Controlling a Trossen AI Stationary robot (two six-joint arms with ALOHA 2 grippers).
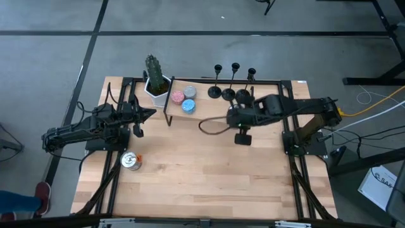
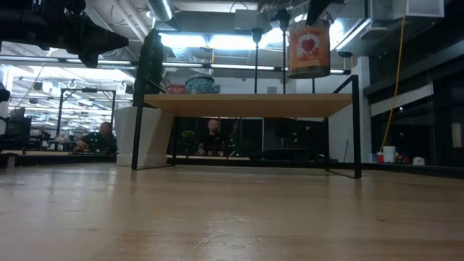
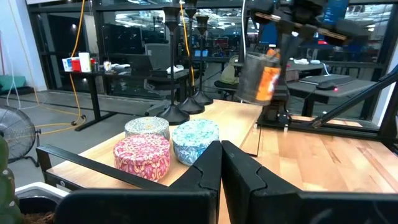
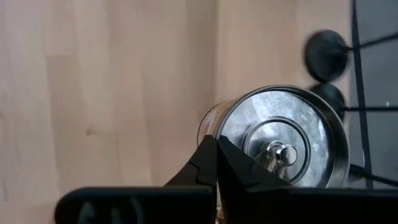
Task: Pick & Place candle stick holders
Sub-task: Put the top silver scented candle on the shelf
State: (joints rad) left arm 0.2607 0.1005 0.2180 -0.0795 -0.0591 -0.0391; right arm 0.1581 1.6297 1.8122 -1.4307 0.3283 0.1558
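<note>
Left wrist view shows the left gripper [image 3: 221, 163] with fingers pressed together, empty. Just beyond sit a pink tin [image 3: 142, 155], a blue tin [image 3: 195, 140] and a grey tin [image 3: 147, 127], lids on. Farther back stand the candle stick holders [image 3: 175, 111] on the shelf. Over the shelf, the right gripper [image 1: 230, 114] has its fingers together at a lidded metal can [image 3: 260, 76]; they grip it.

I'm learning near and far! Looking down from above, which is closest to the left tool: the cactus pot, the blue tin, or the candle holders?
From the left tool:
1. Cactus pot, just behind it.
2. Blue tin, on the shelf's left end.
3. Candle holders, on the shelf's right end.
</note>
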